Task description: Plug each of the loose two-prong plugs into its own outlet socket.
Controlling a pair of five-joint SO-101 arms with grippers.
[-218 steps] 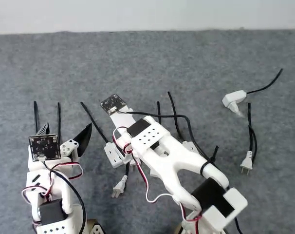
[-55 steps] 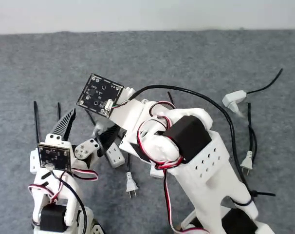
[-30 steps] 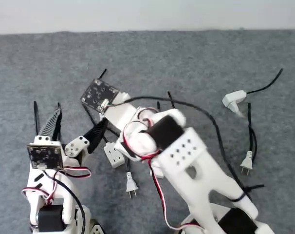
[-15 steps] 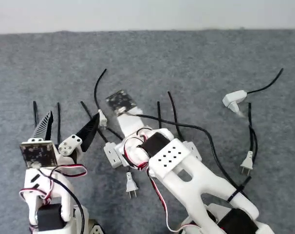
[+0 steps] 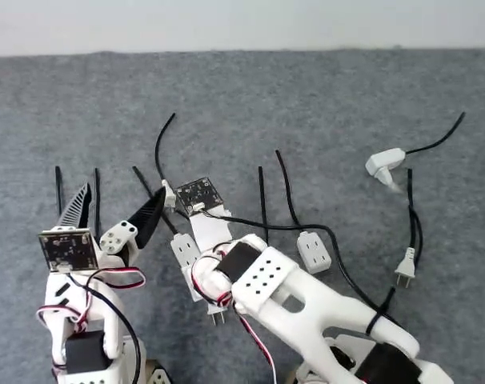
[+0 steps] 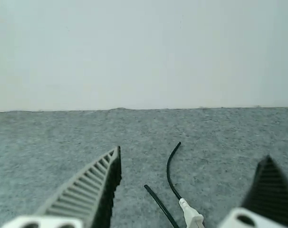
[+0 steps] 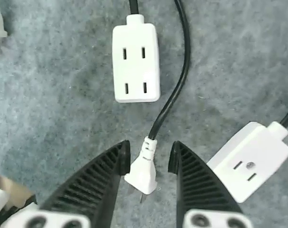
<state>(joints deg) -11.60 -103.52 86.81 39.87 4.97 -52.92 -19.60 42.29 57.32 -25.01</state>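
From above, the left gripper (image 5: 122, 196) stands spread wide beside the socket block (image 5: 182, 250). A plug (image 5: 217, 315) peeks from under the right arm (image 5: 306, 300), just beside that block. The left wrist shows a second plug (image 6: 191, 219) near its parted jaws. At the right wrist, closing squarely on the plug's (image 7: 143, 173) body, not its cord, seems best: the right gripper (image 7: 149, 145), jaws apart, straddles it near the block (image 7: 135, 57).

left gripper (image 6: 192, 155) spread wide, held level | right gripper (image 7: 149, 145) parted, pointing down
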